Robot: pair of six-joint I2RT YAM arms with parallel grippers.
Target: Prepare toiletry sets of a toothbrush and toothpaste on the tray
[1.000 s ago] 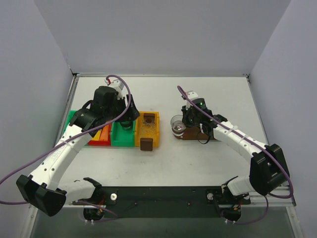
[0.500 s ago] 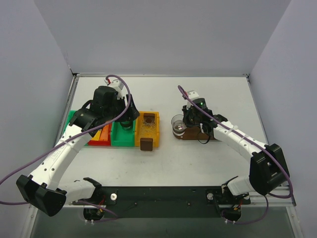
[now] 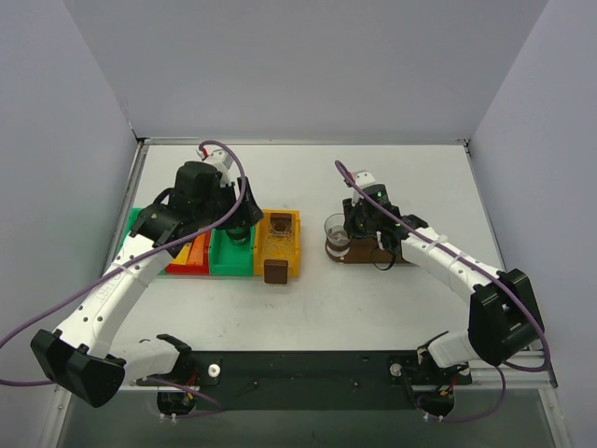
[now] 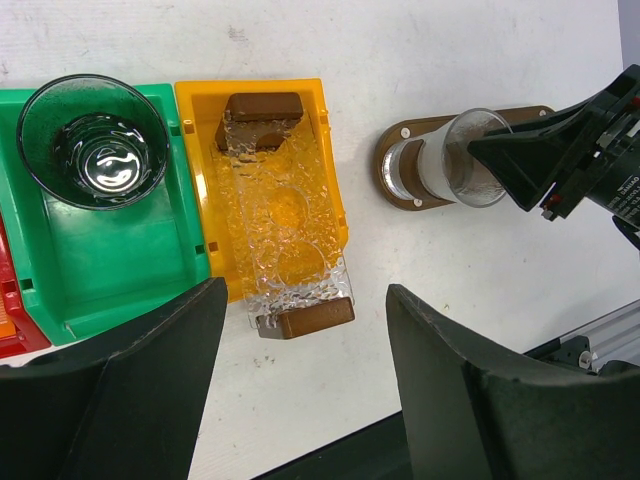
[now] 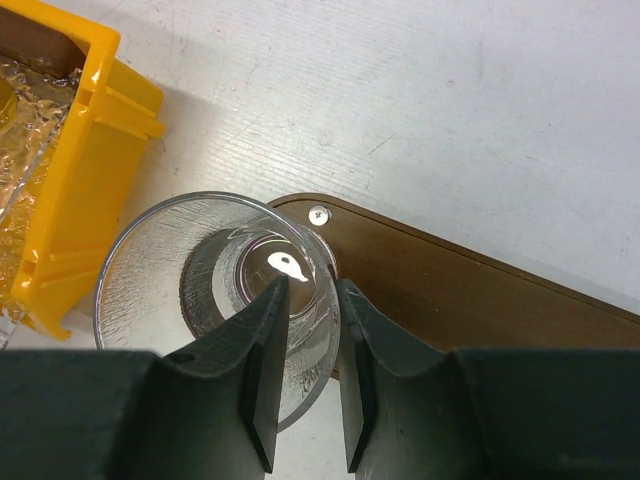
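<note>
Change: right jaws, clamped tight on the cup [image 5: 150, 290] a second ago, now begin to slacken.
Cup: seems to sit base-down on the 9 o'clock end of the tray [image 5: 450, 290].
Right jaws: barely parted, astride the cup's rim, one finger inside the glass and one outside; cannot tell whether any pinch remains.
Left jaws: spread wide, holding nothing, no change over the last second; hang over the bins at 9 o'clock on the surface [image 3: 392, 187].
Below left jaws: second glass [image 4: 93, 140] in the green bin [image 4: 60, 290], yellow bin [image 4: 330, 150] just at its 3 o'clock.
Toothpaste [image 3: 194, 250]: orange tubes lying in the red bin [image 3: 187, 269], at 9 o'clock of the green one, well apart from the tray.
Toothbrush: not found in any view; perhaps hidden under the left arm.
Tray contents: only the cup; no brush or paste on it.
Meaning: looks like a release, cup placement about done; likely meant as holder for one set.
Left to do: every toiletry set, by this judgement.
Risk: finger inside the rim may drag or tip the cup on withdrawal unless lifted straight up.
</note>
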